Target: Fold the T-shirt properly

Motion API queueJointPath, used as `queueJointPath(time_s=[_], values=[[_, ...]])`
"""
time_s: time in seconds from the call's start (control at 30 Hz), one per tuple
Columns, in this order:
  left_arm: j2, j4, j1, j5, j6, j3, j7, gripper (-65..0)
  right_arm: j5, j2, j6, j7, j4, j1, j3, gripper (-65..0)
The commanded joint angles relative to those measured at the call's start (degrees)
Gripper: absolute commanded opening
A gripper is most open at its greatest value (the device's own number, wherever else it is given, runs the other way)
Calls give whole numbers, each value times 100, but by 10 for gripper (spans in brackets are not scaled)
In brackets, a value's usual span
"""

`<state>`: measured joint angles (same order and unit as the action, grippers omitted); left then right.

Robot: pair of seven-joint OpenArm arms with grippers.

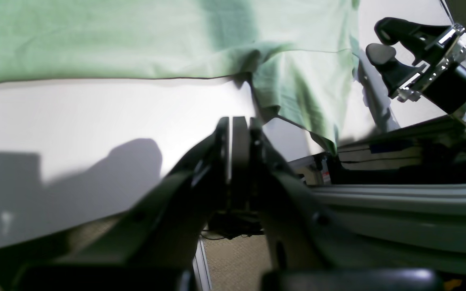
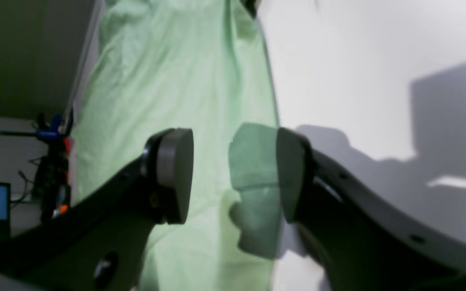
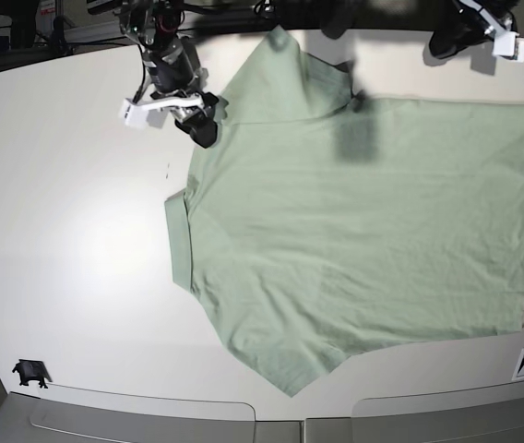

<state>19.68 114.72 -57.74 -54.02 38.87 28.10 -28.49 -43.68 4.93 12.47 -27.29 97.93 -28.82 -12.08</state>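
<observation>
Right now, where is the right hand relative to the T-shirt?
In the base view, the right hand hovers open at the upper left, over the T-shirt edge beside the upper sleeve.

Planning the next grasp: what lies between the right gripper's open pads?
In the right wrist view, the T-shirt edge lies below the open right gripper, unclamped.

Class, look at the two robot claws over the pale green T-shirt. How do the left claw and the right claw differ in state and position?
The left claw is shut, jaws pressed together; the right claw stands partly open, pads apart. The left claw hangs over bare white table just off the pale mint-green cotton T-shirt; the right claw sits over the shirt's edge. Both are dark and hold nothing.
</observation>
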Motion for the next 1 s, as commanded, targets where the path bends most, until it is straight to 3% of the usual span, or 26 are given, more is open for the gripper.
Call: queueJointPath(time_s=[0.0, 0.3, 0.57, 0.87, 0.97], values=[[37, 76, -68, -114, 63, 42, 109, -650, 22, 0, 96, 92, 61, -4, 57, -342], [35, 76, -68, -114, 61, 44, 105, -650, 319, 0, -221, 201, 57, 24, -13, -343], [35, 76, -35, -116, 63, 42, 105, -650, 319, 0, -223, 232, -179, 42, -188, -364], [35, 76, -2, -116, 61, 42, 111, -650, 330, 0, -46, 87, -603, 55, 566, -364], [35, 76, -4, -116, 61, 42, 111, -650, 595, 0, -35, 92, -603, 55, 839, -364]])
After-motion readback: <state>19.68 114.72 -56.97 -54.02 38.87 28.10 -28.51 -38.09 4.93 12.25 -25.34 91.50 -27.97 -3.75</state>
